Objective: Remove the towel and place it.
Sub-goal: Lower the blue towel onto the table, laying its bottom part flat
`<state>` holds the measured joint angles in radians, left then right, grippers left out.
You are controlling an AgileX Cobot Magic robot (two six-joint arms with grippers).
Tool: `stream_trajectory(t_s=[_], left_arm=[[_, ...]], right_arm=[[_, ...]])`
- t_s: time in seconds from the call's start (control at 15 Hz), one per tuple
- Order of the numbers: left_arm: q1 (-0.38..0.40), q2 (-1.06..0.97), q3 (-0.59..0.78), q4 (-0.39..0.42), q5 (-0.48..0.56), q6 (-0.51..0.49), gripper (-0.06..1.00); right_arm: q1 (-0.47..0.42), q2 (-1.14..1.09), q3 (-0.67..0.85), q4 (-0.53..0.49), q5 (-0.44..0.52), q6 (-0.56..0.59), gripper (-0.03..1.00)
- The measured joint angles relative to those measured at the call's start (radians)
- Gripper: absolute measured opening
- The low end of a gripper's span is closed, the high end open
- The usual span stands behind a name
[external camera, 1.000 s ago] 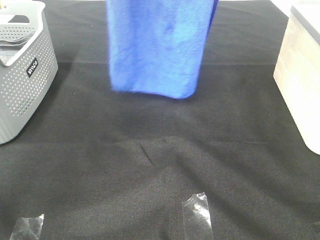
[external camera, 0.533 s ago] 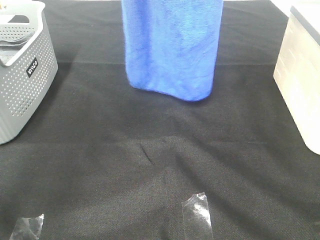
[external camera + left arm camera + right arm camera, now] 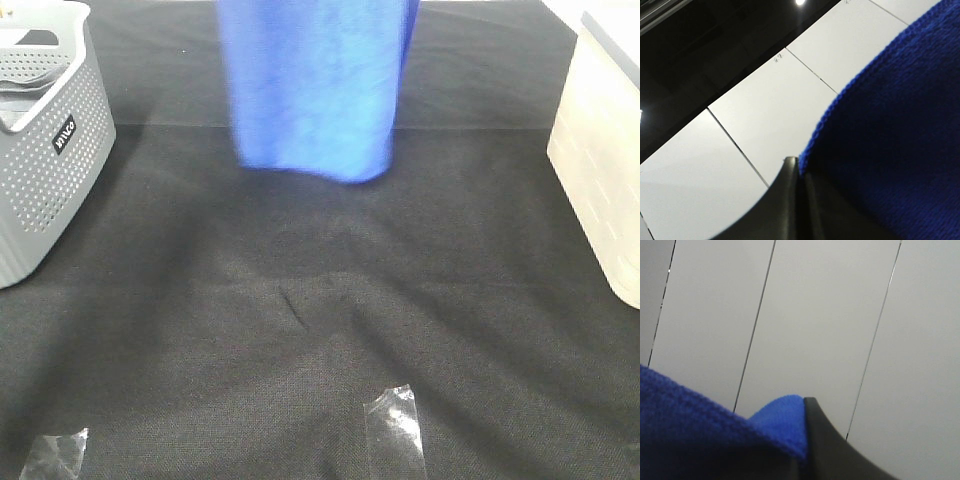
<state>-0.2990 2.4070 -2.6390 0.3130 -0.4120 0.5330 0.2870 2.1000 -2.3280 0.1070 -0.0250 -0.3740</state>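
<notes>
The royal-blue towel (image 3: pixel 312 85) hangs in the air at the top middle of the exterior high view, its lower edge above the black table cloth (image 3: pixel 320 330). Its top runs out of the frame, and neither gripper shows in that view. In the left wrist view my left gripper (image 3: pixel 801 172) is shut on the towel's stitched edge (image 3: pixel 890 140). In the right wrist view my right gripper (image 3: pixel 801 460) is shut on another part of the towel (image 3: pixel 700 435). Both wrist cameras point up at white ceiling panels.
A grey perforated basket (image 3: pixel 45 140) stands at the left edge. A cream bin (image 3: pixel 605 150) stands at the right edge. Two strips of clear tape (image 3: pixel 397 430) lie on the cloth near the front. A small wrinkle in the cloth (image 3: pixel 295 305) sits mid-table.
The hanging towel swung right, then back left, and its lower edge is now higher in the view. Nothing else has moved.
</notes>
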Motion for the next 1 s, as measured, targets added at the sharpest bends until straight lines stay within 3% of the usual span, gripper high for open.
stream_trajectory(t_s=[0.13, 0.33, 0.53, 0.8, 0.93, 1.0], left_arm=[[0.001, 0.045, -0.086, 0.0, 0.03, -0.004, 0.0], [0.001, 0.045, -0.102, 0.0, 0.052, -0.007, 0.0], [0.001, 0.045, -0.102, 0.0, 0.167, -0.011, 0.0], [-0.022, 0.045, -0.102, 0.0, 0.429, -0.092, 0.0], [-0.053, 0.042, -0.102, -0.013, 0.629, -0.1, 0.0], [-0.102, 0.016, -0.102, -0.05, 0.912, -0.1, 0.0]], right_arm=[[-0.002, 0.031, -0.059, 0.006, 0.011, 0.001, 0.0], [-0.006, 0.031, -0.078, 0.006, 0.047, 0.001, 0.0], [-0.028, 0.031, -0.077, 0.005, 0.228, 0.001, 0.0], [-0.047, 0.031, -0.077, 0.004, 0.541, 0.006, 0.0], [-0.049, 0.012, -0.077, -0.006, 0.716, 0.007, 0.0], [-0.049, -0.041, -0.077, -0.039, 0.879, 0.018, 0.0]])
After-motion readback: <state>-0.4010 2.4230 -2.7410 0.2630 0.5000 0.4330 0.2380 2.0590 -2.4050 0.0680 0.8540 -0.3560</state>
